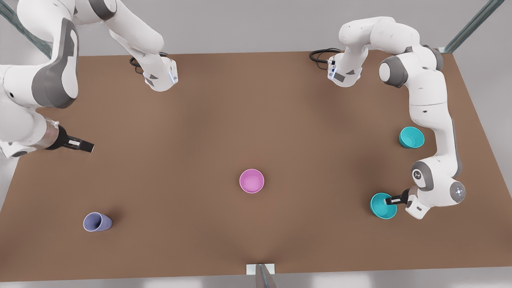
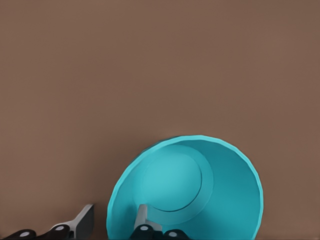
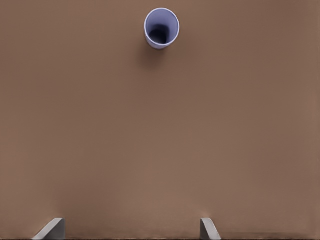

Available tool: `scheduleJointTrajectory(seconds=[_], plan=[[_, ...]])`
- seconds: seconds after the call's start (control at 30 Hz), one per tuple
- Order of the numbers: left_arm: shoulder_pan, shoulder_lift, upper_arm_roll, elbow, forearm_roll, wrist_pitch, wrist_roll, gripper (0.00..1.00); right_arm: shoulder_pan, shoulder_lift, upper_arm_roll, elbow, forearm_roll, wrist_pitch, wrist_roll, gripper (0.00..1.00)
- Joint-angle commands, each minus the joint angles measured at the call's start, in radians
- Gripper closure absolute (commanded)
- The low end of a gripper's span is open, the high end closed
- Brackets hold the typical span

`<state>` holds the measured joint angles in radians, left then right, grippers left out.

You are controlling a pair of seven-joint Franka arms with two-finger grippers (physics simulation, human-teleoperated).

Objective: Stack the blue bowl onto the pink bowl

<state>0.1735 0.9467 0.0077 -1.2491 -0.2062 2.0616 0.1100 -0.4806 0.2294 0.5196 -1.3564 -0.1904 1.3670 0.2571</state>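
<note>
Front view: the left gripper [image 1: 387, 201] has its fingers on either side of the blue bowl's [image 1: 380, 208] rim, not yet squeezing, well away from the pink bowl [image 1: 251, 181]. Pinch firmly, then lift straight. The right gripper [image 1: 89, 148] waits, fingers spread.

Teal blue bowl [image 1: 383, 206], magenta pink bowl [image 1: 251, 181], seemingly plain brown table [image 1: 256, 120].

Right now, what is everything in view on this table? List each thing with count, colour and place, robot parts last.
blue bowl: one, teal, front view's lower right, rim between the left pincer's fingers
second teal bowl: one, front view's right, alone
pink bowl: one, magenta, table centre
cup: one, lavender, front view's lower left
table: one, brown
left pincer: at the blue bowl's rim, one finger inside, one outside
right pincer: open, waiting over front view's left edge
</note>
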Motion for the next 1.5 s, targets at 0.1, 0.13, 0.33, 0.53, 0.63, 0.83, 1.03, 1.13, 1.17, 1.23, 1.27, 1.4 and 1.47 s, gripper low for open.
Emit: scheduleJointTrajectory(seconds=[0.1, 0.13, 0.33, 0.53, 0.63, 0.83, 1.03, 1.13, 1.17, 1.23, 1.27, 1.4, 1.47], plan=[[-0.006, -0.009, 0.0, -0.003, -0.005, -0.003, 0.037, 0.79, -0.062, -0.022, -0.009, -0.017, 0.008, 0.012, -0.394, 0.0], [-0.006, -0.011, 0.0, -0.003, -0.005, -0.003, 0.036, 0.79, -0.085, -0.005, -0.009, 0.0, 0.009, 0.009, -0.392, 0.0], [-0.135, -0.114, -0.002, -0.012, -0.007, -0.103, -0.252, 0.79, 0.226, -0.001, -0.305, 0.031, 0.029, -0.04, -0.386, 0.0], [-0.33, -0.149, -0.166, 0.04, 0.001, -0.27, -0.779, 0.79, 0.224, 0.002, -0.309, 0.033, 0.049, -0.039, -0.389, 0.0], [-0.445, -0.131, -0.207, 0.072, -0.007, -0.25, -1.018, 0.79, 0.234, 0.004, -0.306, 0.031, 0.039, -0.039, -0.386, 0.0], [-0.543, -0.032, -0.222, 0.212, -0.007, -0.164, -1.153, 0.79, 0.235, 0.007, -0.306, 0.031, 0.042, -0.039, -0.391, 0.0], [-0.588, -0.002, -0.224, 0.207, -0.009, -0.147, -1.158, 0.79, 0.235, 0.007, -0.306, 0.031, 0.04, -0.039, -0.392, 0.0], [-0.592, 0.012, -0.233, 0.204, -0.01, -0.086, -1.156, 0.79, 0.235, 0.01, -0.306, 0.033, 0.04, -0.039, -0.391, 0.0], [-0.592, 0.012, -0.235, 0.201, -0.013, -0.086, -1.156, 0.79, 0.235, 0.01, -0.306, 0.033, 0.039, -0.039, -0.392, 0.0], [-0.592, 0.014, -0.241, 0.201, -0.015, -0.084, -1.155, 0.79, 0.237, 0.01, -0.305, 0.033, 0.037, -0.039, -0.391, 0.0], [-0.592, 0.014, -0.242, 0.201, -0.015, -0.084, -1.153, 0.79, 0.237, 0.01, -0.305, 0.033, 0.037, -0.039, -0.391, 0.0], [-0.612, 0.021, -0.245, 0.2, -0.012, -0.081, -1.15, 0.79, 0.237, 0.01, -0.305, 0.033, 0.037, -0.039, -0.391, 0.0], [-0.62, 0.027, -0.245, 0.2, -0.013, -0.047, -1.155, 0.79, 0.237, 0.01, -0.305, 0.033, 0.037, -0.039, -0.391, 0.0]])
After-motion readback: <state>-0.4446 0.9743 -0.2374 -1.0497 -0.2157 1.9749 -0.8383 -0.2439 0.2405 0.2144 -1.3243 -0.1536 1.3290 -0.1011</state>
